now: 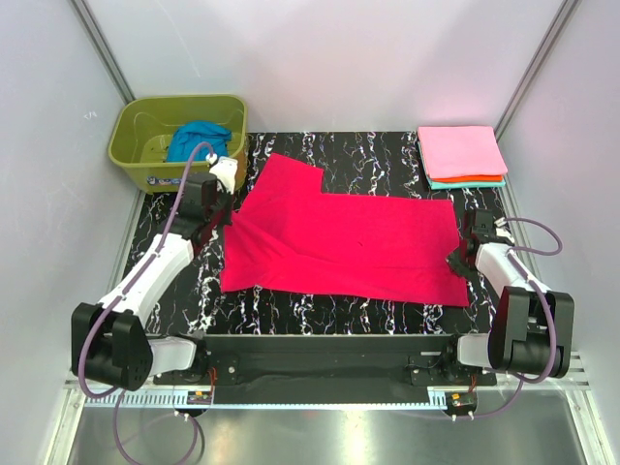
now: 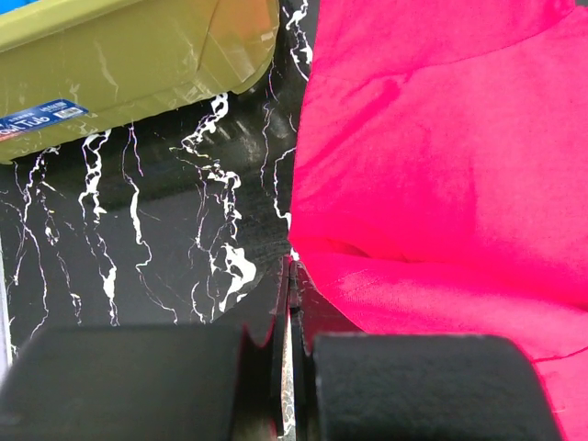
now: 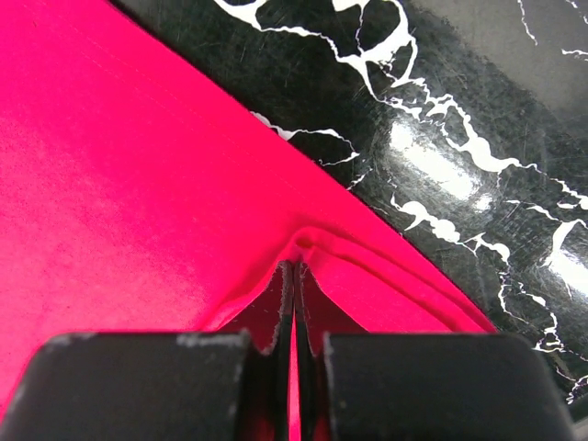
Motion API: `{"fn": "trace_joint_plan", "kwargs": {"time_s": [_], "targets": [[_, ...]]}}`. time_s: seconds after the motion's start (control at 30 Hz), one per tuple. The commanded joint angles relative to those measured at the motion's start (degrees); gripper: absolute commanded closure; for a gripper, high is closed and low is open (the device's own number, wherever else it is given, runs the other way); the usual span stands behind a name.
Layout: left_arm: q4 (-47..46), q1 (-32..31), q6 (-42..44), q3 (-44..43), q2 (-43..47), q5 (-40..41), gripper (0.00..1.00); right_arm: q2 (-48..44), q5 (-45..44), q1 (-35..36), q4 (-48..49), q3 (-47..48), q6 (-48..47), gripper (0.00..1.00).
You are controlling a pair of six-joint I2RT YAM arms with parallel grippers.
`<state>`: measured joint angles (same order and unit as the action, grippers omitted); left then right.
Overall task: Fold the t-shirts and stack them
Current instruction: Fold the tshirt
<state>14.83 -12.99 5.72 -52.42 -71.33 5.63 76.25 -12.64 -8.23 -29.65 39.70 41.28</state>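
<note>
Pale grey enclosure walls (image 1: 320,58) around a glossy black desk (image 1: 291,308) veined in white; the landmark for every entry is the crimson-red t-shirt (image 1: 339,242), spread flat at the middle of the desk. Behind and left of it: olive-green tub (image 1: 136,145), rigid moulded plastic, rounded corners, printed label on its near wall; inside lies the blue t-shirt (image 1: 199,140), crumpled in a heap, unfolded. At its left edge: left hand (image 2: 290,274), fingers pressed together with no gap, the cloth's hem running into the seam between them, so apparently pinched. The landmark itself: soft matte knit, single colour, lying in shallow creases, one sleeve jutting at the back left, outline irregular and not yet squared into a rectangle. At its right edge: right hand (image 3: 294,268), closed tight on a small puckered ridge of the hem. Behind and right of it: pink t-shirt (image 1: 460,150), folded to a neat square, topping a pile with the orange t-shirt (image 1: 477,178) and teal t-shirt (image 1: 465,184) showing as thin strips beneath. Status, as judged: three folded and stacked; red one in hand, fold to come; blue one waiting in the tub.
</note>
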Motion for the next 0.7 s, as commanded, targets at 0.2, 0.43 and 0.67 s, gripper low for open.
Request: {"fn": "trace_joint_plan", "kwargs": {"time_s": [0.2, 0.43, 0.67], "targets": [[1.96, 0.16, 0.61, -2.42, -1.71, 0.35, 1.00, -1.45, -1.95, -0.38, 2.83, 0.46, 1.44, 1.00], [4.77, 0.16, 0.70, -1.63, -2.06, 3.24, 1.00, 1.27, -2.39, -0.73, 3.11, 0.82, 2.40, 1.00], [4.86, 0.25, 1.49, -1.89, -2.85, 5.53, 1.00, 1.19, -4.49, -1.44, 3.19, 0.81, 3.02, 1.00]]}}
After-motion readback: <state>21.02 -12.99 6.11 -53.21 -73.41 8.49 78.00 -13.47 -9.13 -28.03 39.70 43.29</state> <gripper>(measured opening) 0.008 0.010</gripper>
